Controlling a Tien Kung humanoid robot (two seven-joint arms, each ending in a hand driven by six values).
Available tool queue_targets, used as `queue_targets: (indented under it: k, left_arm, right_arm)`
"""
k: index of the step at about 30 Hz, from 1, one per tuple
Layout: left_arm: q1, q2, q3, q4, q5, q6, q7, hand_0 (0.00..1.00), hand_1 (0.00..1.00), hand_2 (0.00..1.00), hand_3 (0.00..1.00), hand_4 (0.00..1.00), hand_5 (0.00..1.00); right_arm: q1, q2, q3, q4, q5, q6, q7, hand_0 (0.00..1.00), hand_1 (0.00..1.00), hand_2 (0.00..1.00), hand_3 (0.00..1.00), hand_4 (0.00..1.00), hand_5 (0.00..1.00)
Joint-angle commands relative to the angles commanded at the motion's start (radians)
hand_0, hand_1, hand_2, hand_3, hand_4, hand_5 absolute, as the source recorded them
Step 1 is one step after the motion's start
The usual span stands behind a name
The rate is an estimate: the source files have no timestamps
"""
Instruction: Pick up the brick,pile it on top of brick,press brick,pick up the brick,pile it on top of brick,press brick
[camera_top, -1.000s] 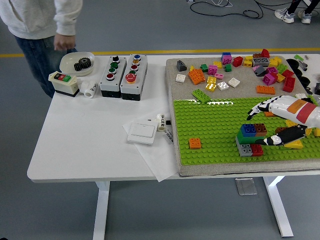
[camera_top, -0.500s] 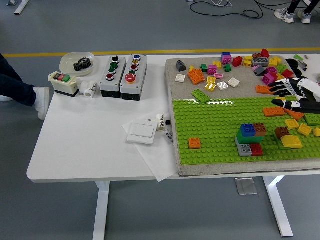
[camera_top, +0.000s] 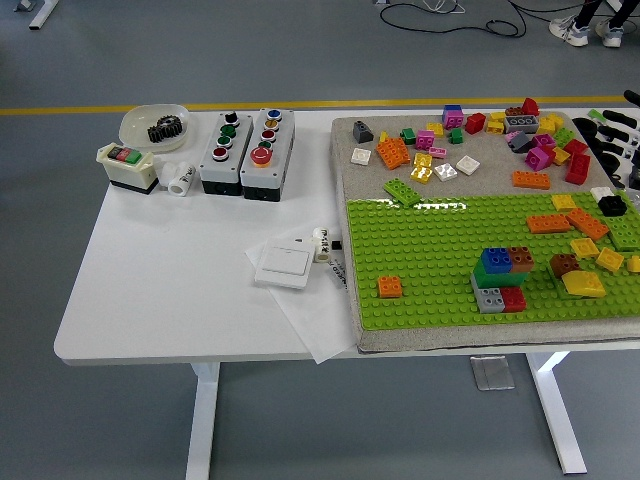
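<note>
Only the right hand shows, and only in part, at the frame's right edge at about two o'clock. Dark fingers reach in from the edge, pointing toward nine o'clock, spread apart and grasping nothing. The wrist and arm lie beyond the edge. The left arm does not appear anywhere in the head view.

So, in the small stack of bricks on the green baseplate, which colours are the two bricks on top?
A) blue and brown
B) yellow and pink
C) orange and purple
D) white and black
A: the stack on the green baseplate has a blue brick and a brown brick side by side on top, above a green layer, with grey and red bricks at its front.
</note>
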Motion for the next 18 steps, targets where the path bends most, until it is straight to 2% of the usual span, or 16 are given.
queue_targets:
  k: [4,9,13,18]
  left_arm:
    - [0.001,-0.001,0.001,0.001,-0.003,0.003,-0.003,0.751,0.74,0.746,0.594,0.658,0.591]
    - [0.006,-0.004,0.018,0.001,-0.023,0.009,-0.011,0.75,0.74,0.745,0.593,0.657,0.591]
    - [0.007,-0.006,0.022,0.003,-0.028,0.012,-0.016,0.75,0.74,0.742,0.594,0.658,0.591]
    - [0.01,-0.008,0.034,0.004,-0.045,0.018,-0.023,0.75,0.74,0.742,0.594,0.658,0.591]
  right_arm:
    - [-0.016,0.033,0.061,-0.018,-0.006,0.009,-0.023,0.91,0.872,0.906,0.998,0.998,0.833]
    - [-0.012,0.088,0.127,-0.067,-0.006,-0.016,-0.044,0.901,0.867,0.908,0.961,0.998,0.853]
    - [-0.016,0.102,0.144,-0.078,-0.002,-0.03,-0.048,0.898,0.86,0.902,0.948,0.998,0.856]
    - [-0.027,0.117,0.163,-0.089,0.008,-0.087,-0.028,0.898,0.86,0.902,0.948,0.998,0.856]
